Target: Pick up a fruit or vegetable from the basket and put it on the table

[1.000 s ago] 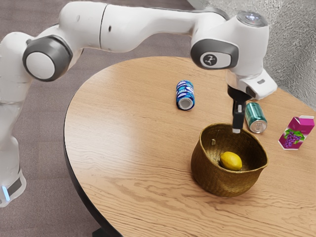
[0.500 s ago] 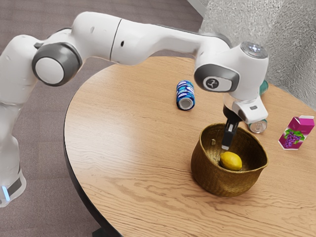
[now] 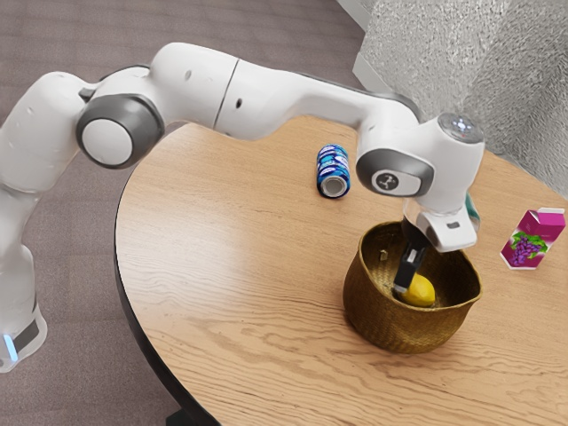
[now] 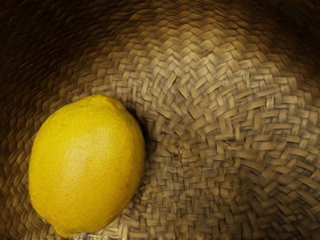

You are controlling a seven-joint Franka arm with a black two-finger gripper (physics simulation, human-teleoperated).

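My gripper point(image 3: 406, 273) reaches down inside the woven basket point(image 3: 382, 311), its tip in front of the left part of the lemon point(image 3: 421, 291) in the exterior view. Whether its fingers stand apart cannot be made out. The lemon lies on the basket's bottom, partly covered by the gripper. In the wrist view the whole yellow lemon point(image 4: 87, 165) rests on the woven floor of the basket point(image 4: 215, 130), close beneath my hand.
A blue can point(image 3: 333, 171) lies on the wooden table point(image 3: 231, 257), beyond the basket. Behind my hand a green can point(image 3: 472, 211) is mostly hidden. A magenta grape juice carton point(image 3: 532, 238) stands toward the exterior view's right.
My hand has come down into the basket and shifted slightly toward the exterior view's left, its tip now overlapping the lemon. The lemon and basket have not moved.
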